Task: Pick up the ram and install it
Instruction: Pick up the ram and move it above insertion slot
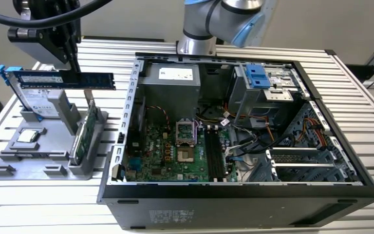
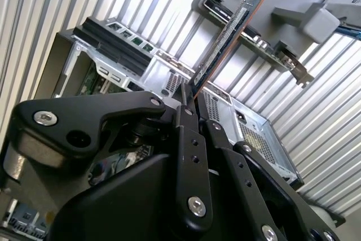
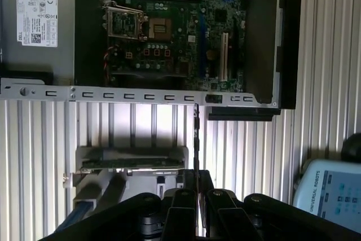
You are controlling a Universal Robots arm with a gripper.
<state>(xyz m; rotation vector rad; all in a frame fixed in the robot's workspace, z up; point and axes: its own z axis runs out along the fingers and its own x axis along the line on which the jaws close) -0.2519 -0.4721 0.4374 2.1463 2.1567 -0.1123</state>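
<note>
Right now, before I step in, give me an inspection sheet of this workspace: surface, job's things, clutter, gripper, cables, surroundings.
Surface: slatted metal table, carrying the case and rack.
Job's things: ram held level in the air, at the exterior view's left of the open case; motherboard exposed.
Clutter: grey rack holds a hard drive, green card and chip.
Gripper: gripper shut on the ram from above.
Cables: black cable above the gripper; wires inside the case.
Surroundings: arm base behind the case; pale controller in the first wrist view.
</note>
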